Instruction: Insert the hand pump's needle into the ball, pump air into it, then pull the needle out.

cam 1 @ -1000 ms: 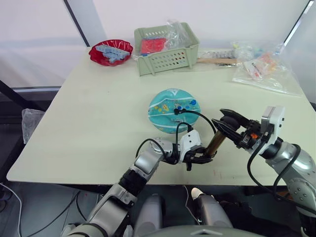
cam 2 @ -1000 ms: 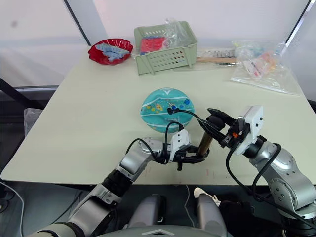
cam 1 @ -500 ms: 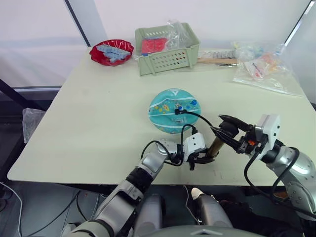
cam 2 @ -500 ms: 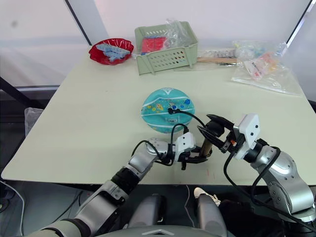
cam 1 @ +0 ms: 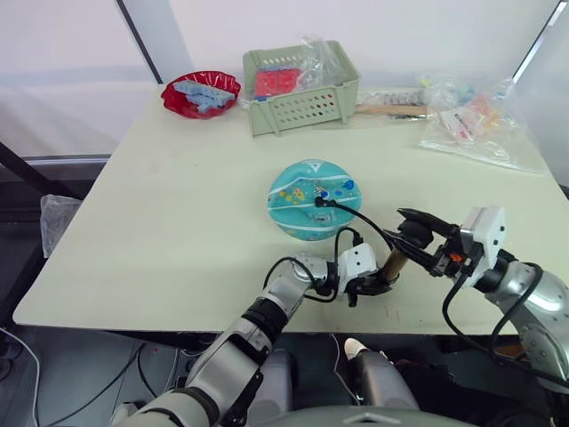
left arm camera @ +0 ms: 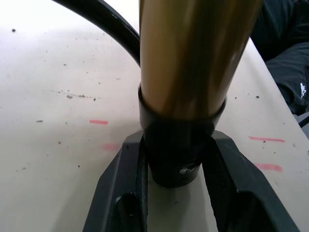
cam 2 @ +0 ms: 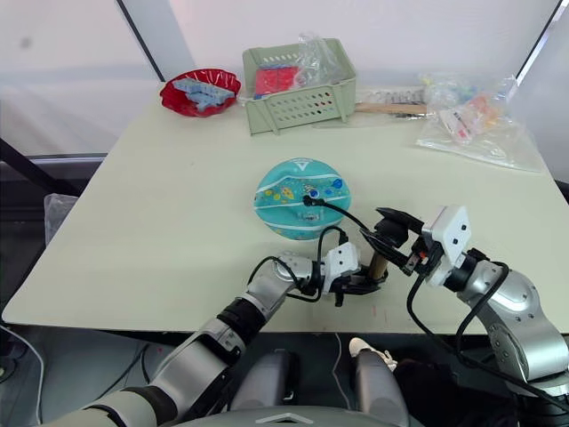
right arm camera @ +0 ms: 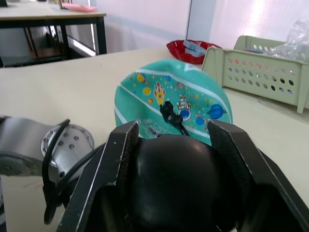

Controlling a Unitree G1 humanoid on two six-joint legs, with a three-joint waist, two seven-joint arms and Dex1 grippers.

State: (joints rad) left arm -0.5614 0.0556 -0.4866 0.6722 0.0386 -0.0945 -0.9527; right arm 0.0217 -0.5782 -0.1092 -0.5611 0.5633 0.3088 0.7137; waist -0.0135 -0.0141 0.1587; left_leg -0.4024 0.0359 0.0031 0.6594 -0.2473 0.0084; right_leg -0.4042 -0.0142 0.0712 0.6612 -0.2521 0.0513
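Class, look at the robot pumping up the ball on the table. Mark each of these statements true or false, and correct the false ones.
1. The left gripper clamps the black bottom cap of the pump. True.
2. The ball sits inside the green basket. False: it lies on the table, nearer the robot than the basket.
3. The pump's black hose runs to a fitting on top of the ball. True.
4. The right gripper is open and away from the pump. False: its fingers close around the pump's black handle.
5. A red bowl stands to the left of the basket. True.
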